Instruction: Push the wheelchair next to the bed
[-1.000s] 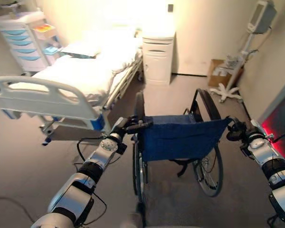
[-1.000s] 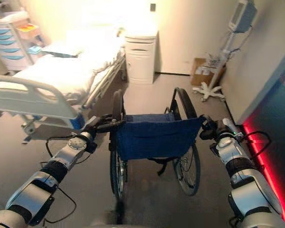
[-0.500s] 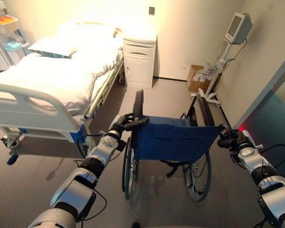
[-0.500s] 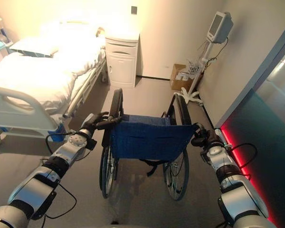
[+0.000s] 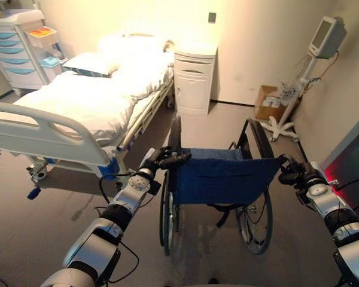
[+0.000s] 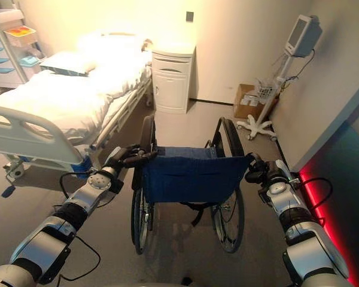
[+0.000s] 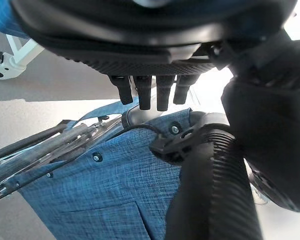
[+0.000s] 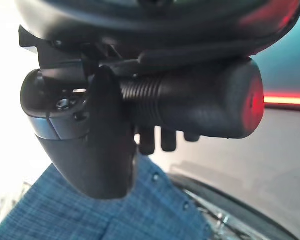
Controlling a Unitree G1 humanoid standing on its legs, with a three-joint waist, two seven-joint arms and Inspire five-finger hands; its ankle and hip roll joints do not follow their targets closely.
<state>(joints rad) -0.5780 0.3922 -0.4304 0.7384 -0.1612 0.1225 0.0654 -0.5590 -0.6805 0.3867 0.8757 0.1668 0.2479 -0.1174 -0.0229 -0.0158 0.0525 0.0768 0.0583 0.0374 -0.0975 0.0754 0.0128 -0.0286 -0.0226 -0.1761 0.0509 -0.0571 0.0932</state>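
Wheelchair (image 5: 224, 179) with a blue fabric backrest stands in the centre of the frame on the grey floor (image 5: 42, 227), its back facing the camera and its two large wheels on either side of the seat. The left hand (image 5: 157, 160) comes in from the lower left and has its fingers open and straight beside the left push handle (image 5: 175, 158); in the left wrist view the ribbed black grip (image 7: 210, 190) runs past the palm with the fingers not wrapped over it. The right hand (image 5: 292, 173) comes in from the right edge and is clamped on the right push handle (image 8: 190, 107), whose ribbed grip and rounded end show between thumb and fingers in the right wrist view. The hospital bed (image 5: 78, 107), with white sheets, a pillow (image 5: 93, 63) and a pale footboard (image 5: 42, 134), fills the upper left of the frame, and the wheelchair sits to the right of its foot end, near it but apart. A white bedside cabinet (image 5: 194, 81) stands against the far wall at top centre, just right of the bed's head. A drawer trolley (image 5: 18, 51) is at the far upper left, while a monitor on a wheeled stand (image 5: 308, 72) and a cardboard box (image 5: 266, 101) are at the upper right.
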